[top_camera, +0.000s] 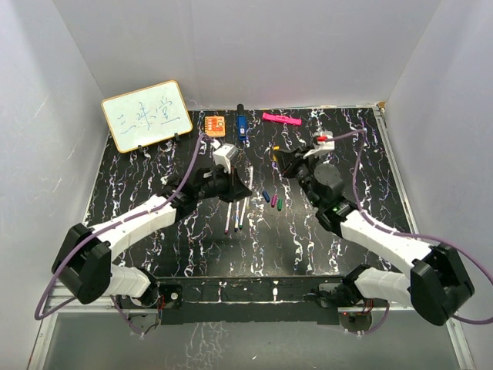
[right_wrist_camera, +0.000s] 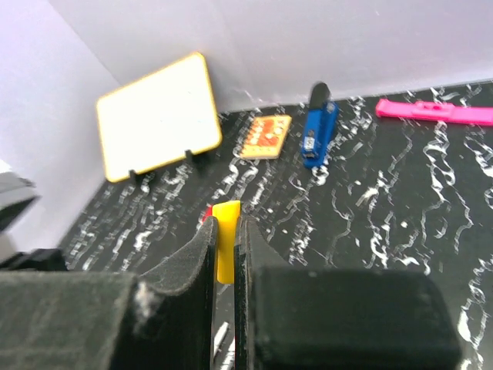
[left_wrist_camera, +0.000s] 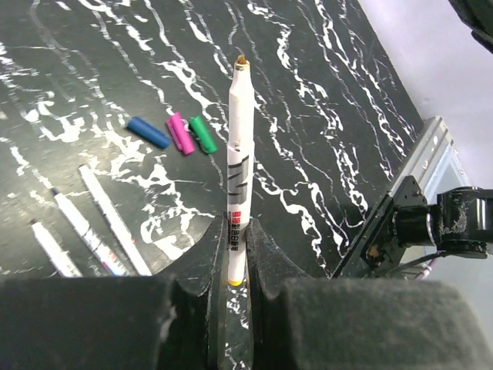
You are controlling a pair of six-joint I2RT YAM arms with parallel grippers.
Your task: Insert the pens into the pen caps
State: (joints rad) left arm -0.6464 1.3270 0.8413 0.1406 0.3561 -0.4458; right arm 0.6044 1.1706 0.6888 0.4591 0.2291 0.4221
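Observation:
My left gripper (left_wrist_camera: 236, 254) is shut on the lower end of a white-barrelled pen (left_wrist_camera: 239, 154), which points away from the fingers with its brownish tip up. Below it, blue (left_wrist_camera: 148, 132), purple (left_wrist_camera: 180, 132) and green (left_wrist_camera: 203, 133) pen caps lie side by side on the table. Three more pens (left_wrist_camera: 115, 220) lie to their left. My right gripper (right_wrist_camera: 228, 231) is shut on a yellow pen cap (right_wrist_camera: 226, 214); a red cap (right_wrist_camera: 206, 212) peeks out behind its left finger. From above, the left gripper (top_camera: 240, 183) and right gripper (top_camera: 279, 158) face each other above mid-table.
At the back stand a yellow-framed whiteboard (top_camera: 146, 116), an orange square block (top_camera: 215, 125), a chunky blue object (top_camera: 241, 126) and a pink marker (top_camera: 280, 119). White walls close in the black marbled table (top_camera: 154, 231) on three sides.

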